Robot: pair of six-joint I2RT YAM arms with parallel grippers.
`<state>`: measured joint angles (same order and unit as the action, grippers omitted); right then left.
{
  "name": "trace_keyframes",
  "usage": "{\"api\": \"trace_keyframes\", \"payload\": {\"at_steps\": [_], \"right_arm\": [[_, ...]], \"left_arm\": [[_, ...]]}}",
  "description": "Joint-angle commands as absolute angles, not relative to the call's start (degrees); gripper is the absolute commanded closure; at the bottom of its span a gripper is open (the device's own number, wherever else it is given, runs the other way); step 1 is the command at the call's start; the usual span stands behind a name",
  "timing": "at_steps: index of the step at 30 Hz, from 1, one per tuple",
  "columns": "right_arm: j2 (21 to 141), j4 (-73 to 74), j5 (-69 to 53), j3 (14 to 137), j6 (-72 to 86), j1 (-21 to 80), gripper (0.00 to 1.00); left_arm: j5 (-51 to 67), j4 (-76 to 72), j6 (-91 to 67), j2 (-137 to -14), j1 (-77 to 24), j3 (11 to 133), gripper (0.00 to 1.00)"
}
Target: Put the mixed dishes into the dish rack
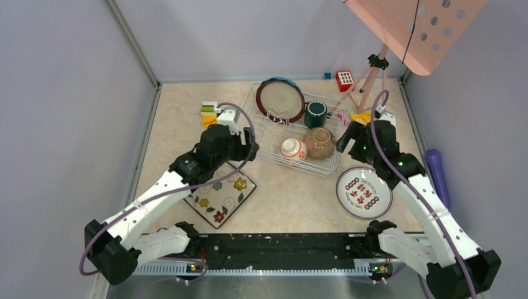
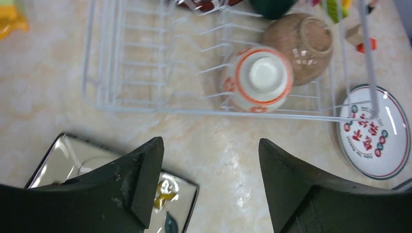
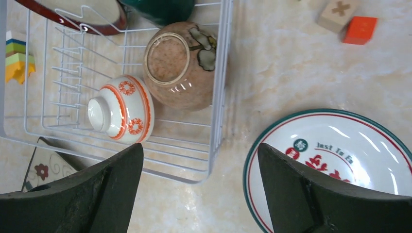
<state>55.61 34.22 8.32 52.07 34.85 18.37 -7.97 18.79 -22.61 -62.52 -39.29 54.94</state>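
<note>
Dish rack (image 1: 268, 134) holds brown-rimmed plate (image 1: 280, 99), teal mug (image 1: 315, 114), tan bowl (image 1: 319, 143), red-white bowl (image 1: 292, 149); floral plate (image 1: 221, 196), red-marked plate (image 1: 363, 192) on surface (image 1: 292, 199) outside.

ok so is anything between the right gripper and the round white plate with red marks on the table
Nothing visible. The open right gripper hangs by the near right corner of the white wire dish rack, and the round white red-marked plate lies flat and uncovered right beside it.

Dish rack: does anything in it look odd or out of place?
Nothing looks broken or spilled. The red-white bowl and the tan bowl lie tipped over in the dish rack, bases showing, rather than standing upright.
</note>
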Motion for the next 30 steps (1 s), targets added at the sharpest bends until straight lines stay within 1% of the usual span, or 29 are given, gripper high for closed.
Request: {"api": "trace_keyframes", "payload": {"at_steps": [1,4,6,8,10,12,15,18,20,22,23,25,27,30], "right_arm": [[47.69,40.96,11.69,48.85,35.71,17.93,0.14],[42.74,36.21,-5.47,43.85,32.25,18.07,0.14],[40.02,32.40,-13.23,39.93,34.15,18.07,0.14],[37.95,30.02,-15.12,36.99,37.37,18.10,0.15],[36.15,27.93,-15.20,35.06,39.39,18.10,0.16],[35.51,27.80,-13.97,34.51,40.52,18.11,0.16],[34.91,30.48,-9.03,34.97,43.86,18.14,0.16],[33.81,39.25,4.21,36.08,47.93,18.11,0.16],[33.16,44.38,12.49,36.33,49.59,18.11,0.17],[33.37,48.48,19.26,36.78,51.75,18.08,0.16],[34.00,49.81,20.96,37.32,52.97,17.99,0.16],[36.13,50.86,23.72,37.80,55.18,17.36,0.11],[38.66,49.39,23.38,37.26,55.22,14.25,0.10],[41.78,43.95,15.27,34.89,51.07,7.05,0.09]], "left_arm": [[-8.98,22.30,-32.64,-54.34,-33.17,47.71,0.22],[-12.63,24.73,-36.84,-49.18,-31.17,42.86,0.16],[-15.35,26.81,-39.21,-45.59,-30.27,40.06,0.11],[-18.59,28.91,-40.85,-42.20,-29.16,38.04,0.05],[-22.06,30.63,-42.08,-39.91,-26.63,36.07,0.03],[-22.10,30.45,-44.06,-38.03,-21.95,33.18,0.03],[-17.36,28.08,-46.72,-35.25,-14.22,29.04,0.02],[-10.88,24.55,-47.43,-34.57,-8.95,26.45,0.02],[-3.85,20.36,-44.71,-35.51,-8.45,25.82,0.04],[8.95,13.58,-40.94,-37.55,-8.50,25.37,0.09],[13.39,12.55,-40.80,-39.17,-8.88,25.76,0.11],[17.99,12.50,-41.34,-42.71,-11.62,27.48,0.12],[15.24,10.32,-43.49,-43.49,-18.22,27.32,0.12],[8.76,1.35,-50.46,-42.68,-31.45,22.80,0.13]]}}
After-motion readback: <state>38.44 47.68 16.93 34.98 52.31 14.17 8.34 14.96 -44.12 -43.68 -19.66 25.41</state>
